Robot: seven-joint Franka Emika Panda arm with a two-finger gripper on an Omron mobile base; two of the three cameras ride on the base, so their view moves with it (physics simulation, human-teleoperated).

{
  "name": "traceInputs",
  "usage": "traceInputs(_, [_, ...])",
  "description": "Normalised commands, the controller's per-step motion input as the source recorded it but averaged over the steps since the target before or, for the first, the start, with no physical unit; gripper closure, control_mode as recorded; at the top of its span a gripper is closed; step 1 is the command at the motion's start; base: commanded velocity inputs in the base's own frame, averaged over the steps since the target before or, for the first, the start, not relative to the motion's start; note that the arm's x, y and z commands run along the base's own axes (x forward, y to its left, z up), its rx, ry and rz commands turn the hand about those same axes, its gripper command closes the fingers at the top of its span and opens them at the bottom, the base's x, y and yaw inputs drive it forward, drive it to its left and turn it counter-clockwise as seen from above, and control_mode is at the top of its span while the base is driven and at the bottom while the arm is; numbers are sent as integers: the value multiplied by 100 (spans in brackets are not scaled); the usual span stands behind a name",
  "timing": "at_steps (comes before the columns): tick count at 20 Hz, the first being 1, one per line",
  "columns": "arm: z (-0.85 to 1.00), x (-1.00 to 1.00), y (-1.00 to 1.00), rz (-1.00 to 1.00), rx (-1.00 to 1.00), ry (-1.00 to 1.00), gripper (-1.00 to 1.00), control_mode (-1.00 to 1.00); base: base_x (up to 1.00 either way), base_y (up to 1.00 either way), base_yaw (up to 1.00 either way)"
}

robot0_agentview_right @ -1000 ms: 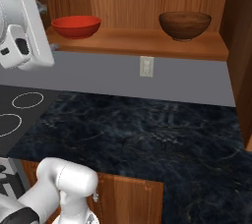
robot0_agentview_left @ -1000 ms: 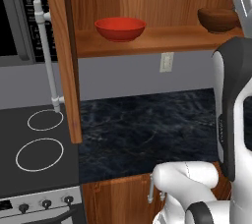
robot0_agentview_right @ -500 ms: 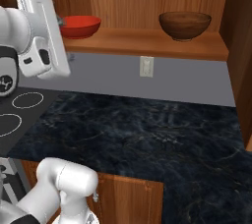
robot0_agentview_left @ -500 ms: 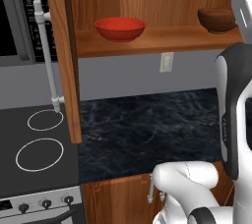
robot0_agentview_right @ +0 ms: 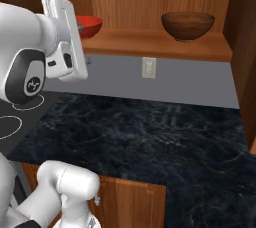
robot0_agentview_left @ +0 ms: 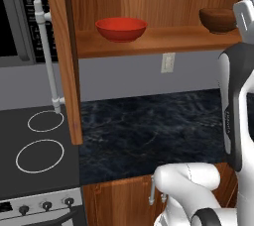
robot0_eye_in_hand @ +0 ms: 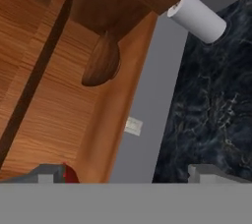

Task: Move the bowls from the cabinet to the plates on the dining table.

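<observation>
We see a glossy red bowl (robot0_agentview_left: 121, 28) and a dark brown bowl (robot0_agentview_right: 188, 26) upright, well apart, on the cabinet shelf (robot0_agentview_left: 163, 39).

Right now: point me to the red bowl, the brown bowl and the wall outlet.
red bowl (robot0_agentview_left: 121, 28), left base view, front of its outer wall.
brown bowl (robot0_agentview_right: 188, 25), right base view, middle of its outer wall.
wall outlet (robot0_agentview_right: 148, 67), right base view, centre of the plate.

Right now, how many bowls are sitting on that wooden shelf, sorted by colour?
Red bowl: 1
Dark brown bowl: 1
Total: 2 bowls, both upright on the cabinet shelf, set well apart from each other.
</observation>
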Motion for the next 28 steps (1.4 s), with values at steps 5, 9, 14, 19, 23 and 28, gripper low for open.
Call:
traceInputs(5, [-6, 37, -20, 1, 3, 4, -100, -100, 0, 0, 0])
traceInputs(9, [-5, 34, -20, 4, 3, 2, -100, -100, 0, 0, 0])
traceInputs(14, [-6, 30, -24, 2, 3, 1, -100, -100, 0, 0, 0])
traceInputs(19, [-5, 26, -24, 1, 3, 0, -100, -100, 0, 0, 0])
traceInputs(23, [-5, 24, -23, 0, 2, 0, -100, -100, 0, 0, 0])
traceInputs(28, [-6, 23, -19, 0, 1, 0, -100, -100, 0, 0, 0])
